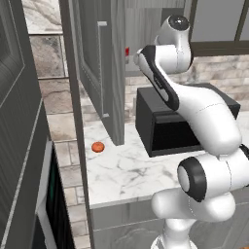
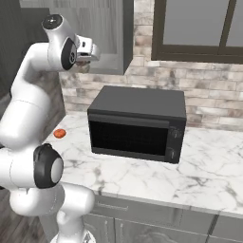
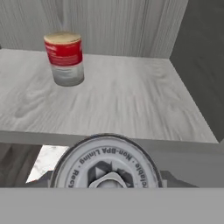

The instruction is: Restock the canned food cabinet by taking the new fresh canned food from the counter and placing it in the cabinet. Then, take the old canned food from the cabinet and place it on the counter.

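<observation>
From the left base view, the arm reached up past the open cabinet door (image 1: 99,73); an orange fruit (image 1: 97,147) lay near the counter's (image 1: 126,170) left edge.

From the right, the gripper (image 2: 88,51) was at the cabinet's bottom edge, above the microwave (image 2: 137,124).

In the hand view, the gripper held the new can (image 3: 105,164), silver lid up, before the shelf's (image 3: 131,100) front edge. The old can (image 3: 64,58) stood at the back left.

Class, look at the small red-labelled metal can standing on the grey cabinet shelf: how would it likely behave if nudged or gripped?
The small red-labelled metal can stands upright on its flat base, so a low push would probably slide it along the grey wood-grain cabinet shelf. A high push might tip it, and once on its round side it would likely roll. Its metal wall looks rigid, so it should hold its shape when gripped.
</observation>
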Robot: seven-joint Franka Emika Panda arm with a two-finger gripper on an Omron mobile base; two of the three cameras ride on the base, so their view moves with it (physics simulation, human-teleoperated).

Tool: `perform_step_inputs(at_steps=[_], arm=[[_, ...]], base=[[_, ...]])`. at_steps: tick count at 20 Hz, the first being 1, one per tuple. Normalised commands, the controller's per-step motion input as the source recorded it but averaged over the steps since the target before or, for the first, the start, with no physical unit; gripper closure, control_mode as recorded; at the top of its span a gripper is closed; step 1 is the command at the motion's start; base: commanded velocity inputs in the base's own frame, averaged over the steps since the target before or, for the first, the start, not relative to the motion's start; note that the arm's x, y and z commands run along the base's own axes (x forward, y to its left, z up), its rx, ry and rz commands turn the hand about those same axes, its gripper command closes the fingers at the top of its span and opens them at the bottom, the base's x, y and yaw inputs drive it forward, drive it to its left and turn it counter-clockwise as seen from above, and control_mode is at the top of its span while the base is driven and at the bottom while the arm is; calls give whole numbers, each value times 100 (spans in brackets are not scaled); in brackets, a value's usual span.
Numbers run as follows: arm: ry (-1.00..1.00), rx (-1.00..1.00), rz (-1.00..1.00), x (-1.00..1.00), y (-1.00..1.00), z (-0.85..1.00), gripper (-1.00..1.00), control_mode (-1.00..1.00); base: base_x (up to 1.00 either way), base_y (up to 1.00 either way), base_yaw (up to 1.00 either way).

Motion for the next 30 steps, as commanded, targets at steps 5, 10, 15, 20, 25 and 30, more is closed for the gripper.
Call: perform_step_inputs(at_steps=[5, 10, 15, 20, 25, 30], arm=[[-1, 0, 0, 49, 0, -26, 100, -100], [-2, 0, 0, 68, 0, -1, 100, -100], [-1, 0, -1, 72, 0, -2, 100, -100], [-3, -1, -1, 54, -2, -38, 100, -100], [-8, -7, 0, 18, -12, -88, 100, -100], [-9, 0, 0, 26, -1, -40, -100, -100]], base=[[0, 0, 0], [0, 0, 0], [0, 0, 0], [0, 0, 0], [0, 0, 0], [0, 0, 0]])
